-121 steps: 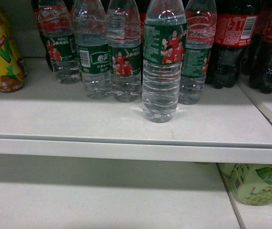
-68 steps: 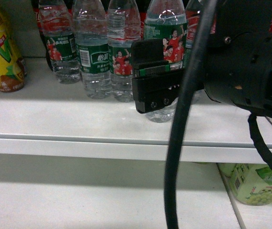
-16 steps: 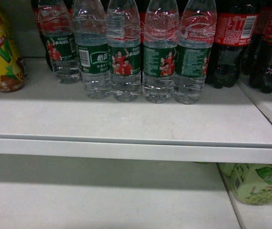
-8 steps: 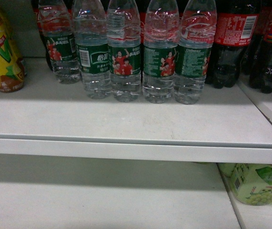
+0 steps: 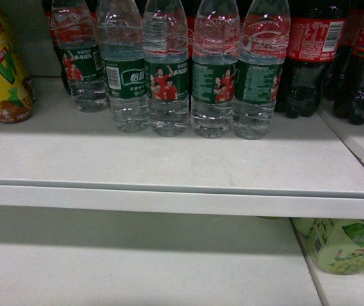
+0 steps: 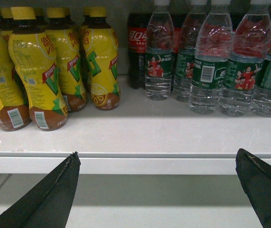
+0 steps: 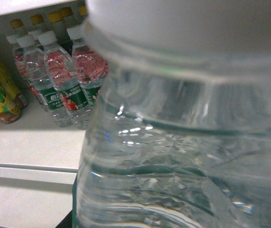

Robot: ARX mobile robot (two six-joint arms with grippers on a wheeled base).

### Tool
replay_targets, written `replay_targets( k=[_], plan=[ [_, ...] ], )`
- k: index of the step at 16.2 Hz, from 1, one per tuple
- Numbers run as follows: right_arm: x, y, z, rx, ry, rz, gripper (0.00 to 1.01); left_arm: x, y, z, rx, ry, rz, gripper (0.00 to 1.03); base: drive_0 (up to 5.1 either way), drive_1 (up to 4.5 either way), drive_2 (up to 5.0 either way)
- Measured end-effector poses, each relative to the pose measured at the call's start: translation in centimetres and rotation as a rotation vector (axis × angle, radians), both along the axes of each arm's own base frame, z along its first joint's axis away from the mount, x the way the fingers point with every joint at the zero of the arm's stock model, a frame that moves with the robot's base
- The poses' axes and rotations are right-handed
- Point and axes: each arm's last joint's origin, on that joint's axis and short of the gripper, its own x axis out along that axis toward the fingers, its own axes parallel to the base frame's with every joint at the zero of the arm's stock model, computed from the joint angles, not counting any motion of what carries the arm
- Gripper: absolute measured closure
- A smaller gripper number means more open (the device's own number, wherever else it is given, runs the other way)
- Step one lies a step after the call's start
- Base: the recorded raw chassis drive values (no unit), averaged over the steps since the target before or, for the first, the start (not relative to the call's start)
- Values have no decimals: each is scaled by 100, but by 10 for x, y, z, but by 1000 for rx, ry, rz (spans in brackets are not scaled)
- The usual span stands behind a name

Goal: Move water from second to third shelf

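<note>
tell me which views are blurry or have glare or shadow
Right wrist view: the water bottle fills the frame, too close and out of focus. Head view: sharp, glints on the water bottles, lower shelf shaded. Left wrist view: clear, dark jaws at the bottom corners.

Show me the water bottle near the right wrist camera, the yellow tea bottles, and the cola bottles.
water bottle (image 7: 182,166): right wrist view, ribbed clear shoulder.
yellow tea bottles (image 6: 35,71): left wrist view, front bottle's label.
cola bottles (image 5: 314,38): head view, red label.
</note>
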Motion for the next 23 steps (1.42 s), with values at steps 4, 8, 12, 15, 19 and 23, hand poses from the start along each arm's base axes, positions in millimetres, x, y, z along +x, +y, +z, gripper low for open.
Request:
replay_targets(
  k=[4, 8, 12, 15, 19, 23],
  plan=[
    [0, 0, 0, 0, 0, 0, 58, 0, 0, 0, 0, 0, 0, 5, 0, 0, 0],
    [0, 0, 0, 0, 0, 0, 58, 0, 0, 0, 0, 0, 0, 5, 0, 0, 0],
    [0, 0, 0, 0, 0, 0, 58, 0, 0, 0, 0, 0, 0, 5, 0, 0, 0],
    [0, 0, -1, -1, 10, 0, 58, 0, 0, 0, 0, 2, 0, 5, 0, 0, 0],
    [0, 0, -1, 3, 6, 0, 58, 0, 0, 0, 0, 1, 1, 5, 0, 0, 0],
    [0, 0, 0, 10, 4, -1, 58, 0, 0, 0, 0, 0, 2, 5, 0, 0, 0]
  ],
)
